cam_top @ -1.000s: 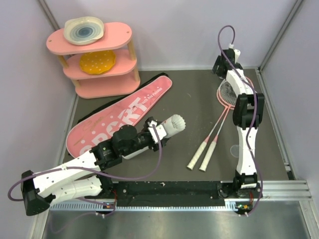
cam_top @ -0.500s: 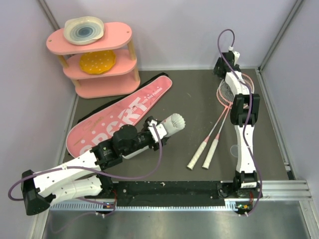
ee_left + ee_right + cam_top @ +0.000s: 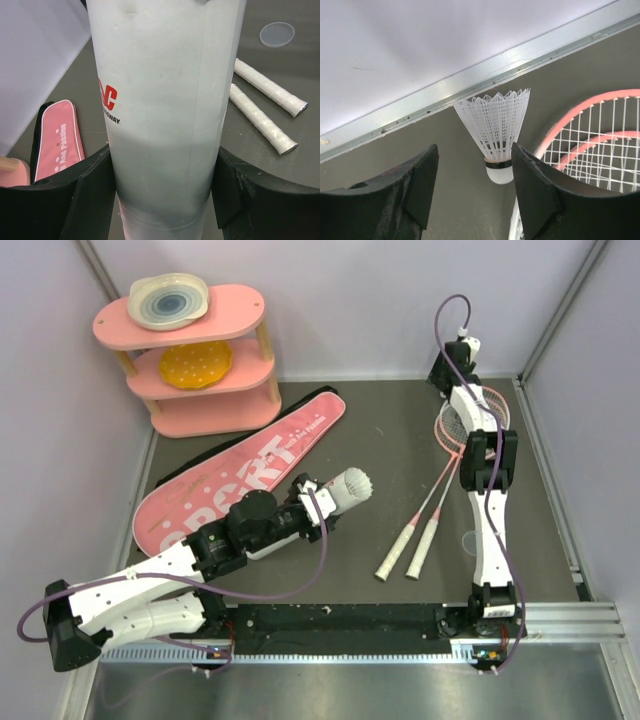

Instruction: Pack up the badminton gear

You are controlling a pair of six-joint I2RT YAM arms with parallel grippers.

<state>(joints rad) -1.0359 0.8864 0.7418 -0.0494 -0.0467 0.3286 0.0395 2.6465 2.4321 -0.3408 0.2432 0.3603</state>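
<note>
Over the last second the pink bag, the two rackets and the white tube have stayed put, the tube clamped by the left fingers just right of the bag. The right arm has reached further into the far right corner, and its right fingers, spread open, now straddle a shuttlecock on the surface beside the racket heads. We judge a pick is close — the wall rail crowds in behind, so free room lies back toward the middle.

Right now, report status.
Left gripper shut on white tube. Right gripper open, straddling shuttlecock by far wall. Racket head close beside it.
</note>
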